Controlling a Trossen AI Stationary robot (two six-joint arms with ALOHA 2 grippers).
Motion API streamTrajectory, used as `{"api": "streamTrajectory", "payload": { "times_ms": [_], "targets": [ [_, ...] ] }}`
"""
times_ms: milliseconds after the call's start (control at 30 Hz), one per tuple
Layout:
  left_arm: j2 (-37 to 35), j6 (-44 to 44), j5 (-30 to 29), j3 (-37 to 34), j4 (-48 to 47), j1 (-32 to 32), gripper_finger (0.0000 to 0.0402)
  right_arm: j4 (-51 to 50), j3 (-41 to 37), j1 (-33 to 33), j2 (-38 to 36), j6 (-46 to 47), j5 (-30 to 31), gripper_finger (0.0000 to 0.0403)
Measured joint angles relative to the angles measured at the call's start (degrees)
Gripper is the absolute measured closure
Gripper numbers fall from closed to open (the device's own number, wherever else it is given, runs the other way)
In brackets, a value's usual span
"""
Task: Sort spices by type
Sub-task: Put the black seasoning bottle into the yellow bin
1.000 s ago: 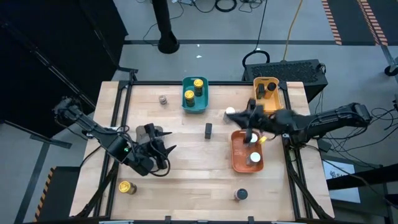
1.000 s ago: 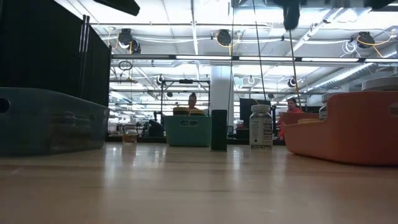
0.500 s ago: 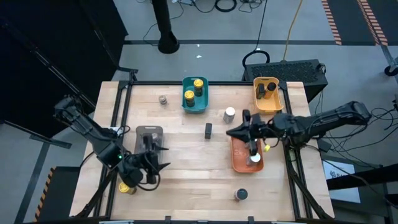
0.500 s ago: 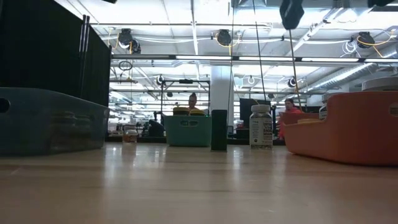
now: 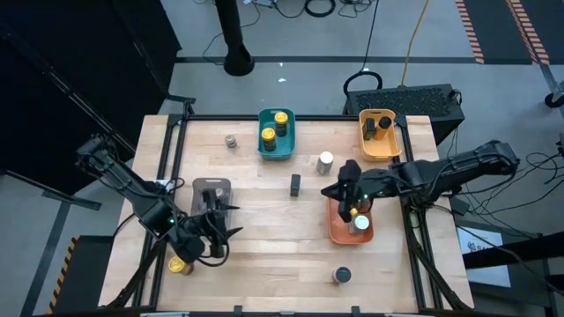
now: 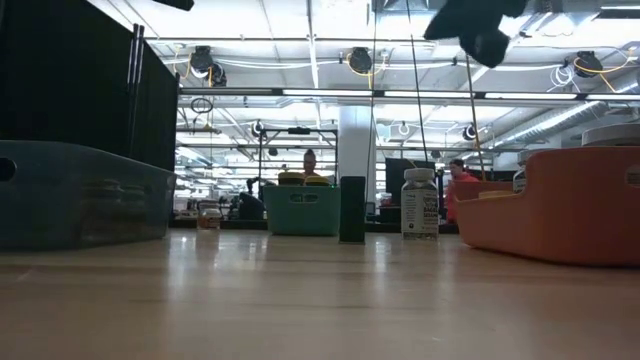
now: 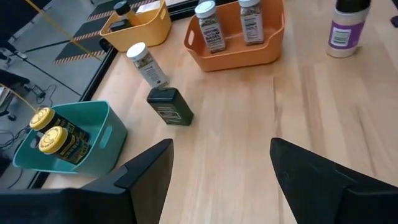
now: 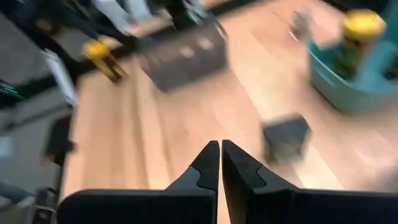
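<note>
Partly sorted: two yellow-top jars (image 5: pixel 275 126) in teal tray (image 5: pixel 287 150), two white-top jars (image 5: pixel 359 220) in orange tray (image 5: pixel 337 231), dark jars in yellow tray (image 5: pixel 393 146). Loose on the desk (image 5: pixel 264 255): white-top jar (image 5: pixel 326 161), black tin (image 5: pixel 295 184), yellow-top jar (image 5: pixel 180 266), near dark-lid jar (image 5: pixel 341 276), far small jar (image 5: pixel 231 141). Left pincer (image 5: pixel 220 242) open, empty; right pincer (image 5: pixel 343 187) closed, empty.

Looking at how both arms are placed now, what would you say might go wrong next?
1. The left tool stands open beside the yellow-topped jar near the table's front edge; a clumsy approach might push it off.
2. The right tool, shut and empty, hangs over the orange tray; moving low, it could topple the white-topped jars inside.
</note>
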Motion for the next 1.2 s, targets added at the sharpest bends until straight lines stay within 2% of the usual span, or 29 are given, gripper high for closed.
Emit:
{"api": "streamTrajectory", "payload": {
  "times_ms": [133, 333, 533, 667, 733, 900, 1067, 1200],
  "targets": [
    [0.0, -2.19, -0.06, 0.0, -0.06, 0.72, 0.0127, -13.52, 6.12, -0.04, 3.11, 6.23, 1.09, 0.0403],
    [0.0, -5.69, -0.1, -0.02, 0.2, 2.13, 0.0127, -23.99, 10.12, -0.02, 5.73, 13.45, 0.3, 0.0403],
    [0.0, -5.44, -0.76, -0.02, -0.29, 3.47, 0.0127, -27.15, 10.31, 0.11, 5.88, 13.86, -6.3, 0.0403],
    [0.0, -5.95, -7.44, 0.44, -1.69, 5.06, 0.0127, -27.73, 10.31, 0.77, 5.88, 14.26, -7.03, 0.0403],
    [0.0, -5.65, -8.04, 1.14, -1.62, 6.98, 0.0127, -27.72, 10.31, 0.82, 5.88, 14.22, -7.06, 0.0403],
    [0.0, -1.35, -2.34, 2.22, -2.62, 14.23, 0.0127, -27.72, 10.31, 1.07, 5.88, 10.07, -6.69, 0.0403],
    [0.0, 3.33, 9.26, 2.45, -7.42, 21.76, 0.0127, -27.72, 10.31, 1.09, 5.88, 0.23, -6.65, 0.0403],
    [0.0, 3.45, 15.02, 2.45, -11.88, 25.49, 0.0127, -27.7, 10.31, 1.09, 5.88, -2.26, -3.72, 0.0403]
  ]
}}
